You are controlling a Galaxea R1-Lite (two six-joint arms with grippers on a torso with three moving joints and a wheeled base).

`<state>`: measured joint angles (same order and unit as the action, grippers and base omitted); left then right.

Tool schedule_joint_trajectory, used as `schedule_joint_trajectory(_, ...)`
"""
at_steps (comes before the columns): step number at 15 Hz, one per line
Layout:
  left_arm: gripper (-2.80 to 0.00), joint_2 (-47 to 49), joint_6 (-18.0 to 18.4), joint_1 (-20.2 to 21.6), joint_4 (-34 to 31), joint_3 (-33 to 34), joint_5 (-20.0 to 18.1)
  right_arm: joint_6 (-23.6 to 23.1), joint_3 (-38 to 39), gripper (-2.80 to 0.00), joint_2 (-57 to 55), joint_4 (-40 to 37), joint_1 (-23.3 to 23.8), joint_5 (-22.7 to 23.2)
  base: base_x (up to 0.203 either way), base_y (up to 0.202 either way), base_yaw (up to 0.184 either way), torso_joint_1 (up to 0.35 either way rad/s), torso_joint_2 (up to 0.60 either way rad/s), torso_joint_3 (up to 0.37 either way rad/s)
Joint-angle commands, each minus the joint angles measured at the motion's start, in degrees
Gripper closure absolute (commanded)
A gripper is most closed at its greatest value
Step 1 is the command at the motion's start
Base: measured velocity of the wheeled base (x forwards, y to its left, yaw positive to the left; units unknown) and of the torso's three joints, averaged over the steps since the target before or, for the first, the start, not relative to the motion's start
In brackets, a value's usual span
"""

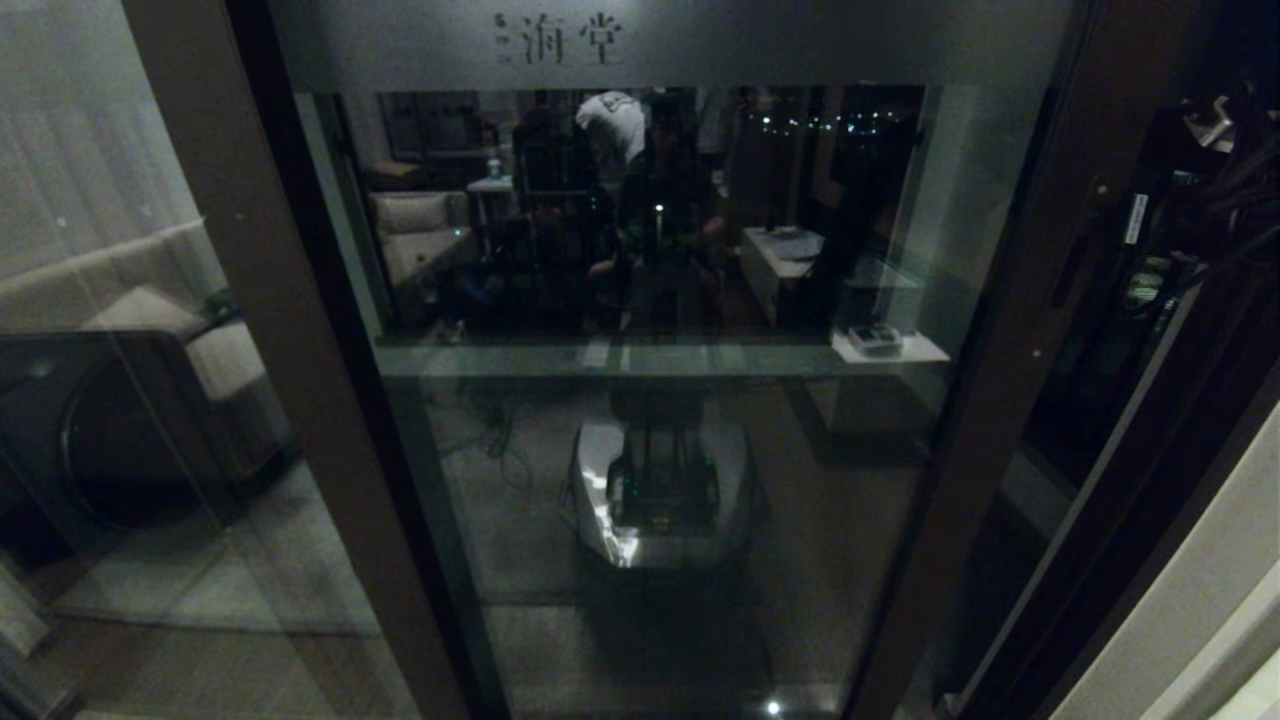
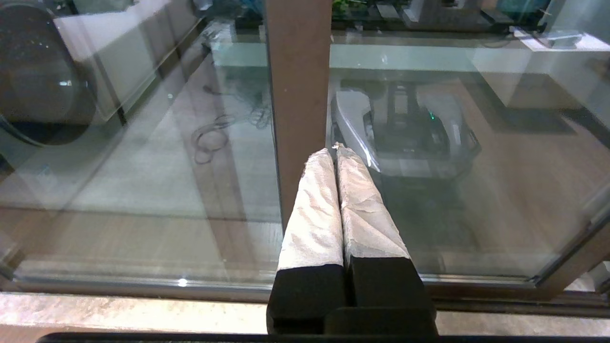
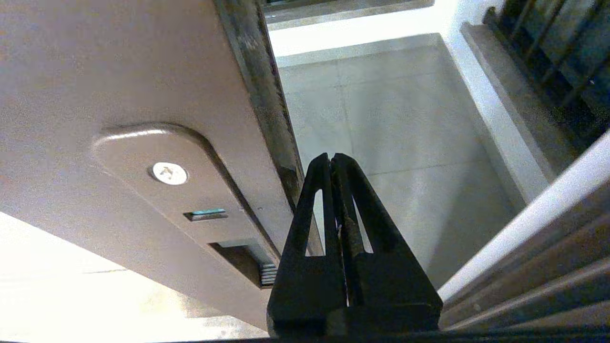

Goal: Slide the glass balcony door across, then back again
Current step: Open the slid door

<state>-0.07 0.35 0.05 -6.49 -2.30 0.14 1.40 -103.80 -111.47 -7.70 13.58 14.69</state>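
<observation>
The glass balcony door (image 1: pixel 650 420) fills the head view; it has a dark brown frame and a frosted top strip (image 1: pixel 560 40) with Chinese characters. Its right upright (image 1: pixel 1010 400) carries the recessed slot handle (image 1: pixel 1068 262). In the right wrist view the handle plate (image 3: pixel 190 190) shows a screw (image 3: pixel 169 173) and a slot (image 3: pixel 238 261). My right gripper (image 3: pixel 331 157) is shut and empty, close beside the door's dark edge strip (image 3: pixel 267 109). My left gripper (image 2: pixel 335 150), with white-wrapped fingers (image 2: pixel 314 209), is shut and empty, its tips in front of a brown upright (image 2: pixel 298 85).
Past the door's edge lies an open gap onto the grey tiled balcony floor (image 3: pixel 405 119), with a black-barred window (image 3: pixel 562 62) beyond. A round-fronted washing machine (image 1: pixel 90 430) shows through the left glass. A stone sill (image 2: pixel 119 314) runs below the track. A pale wall (image 1: pixel 1200 600) stands at right.
</observation>
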Motion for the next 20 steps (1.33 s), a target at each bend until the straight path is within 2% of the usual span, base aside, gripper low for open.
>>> schedule_joint_trajectory(1, 0.00, -0.01, 0.00, 0.04, -0.02, 0.02, 0.04, 0.01, 0.36, 0.00, 0.28, 0.06, -0.55, -0.01, 0.000, 0.000, 0.000, 0.000, 0.00, 0.000)
schedule_joint_trajectory(14, 0.00, -0.01, 0.00, 0.04, -0.01, 0.02, 0.04, 0.09, 0.97, 0.00, 1.01, 0.06, -3.47, -0.10, 0.000, 0.000, 0.000, 0.000, 0.00, 0.000)
schedule_joint_trajectory(18, 0.00, -0.01, 0.00, 0.04, -0.01, 0.02, 0.04, 1.09, 1.06, 0.00, 1.35, 0.15, -6.08, -4.64, 0.000, 0.000, 0.000, 0.000, 0.00, 0.000)
schedule_joint_trajectory(20, 0.00, -0.01, 0.00, 0.04, -0.01, 0.02, 0.04, 1.24, 1.32, 0.00, 1.43, 0.15, -6.81, -4.76, 0.000, 0.000, 0.000, 0.000, 0.00, 0.000)
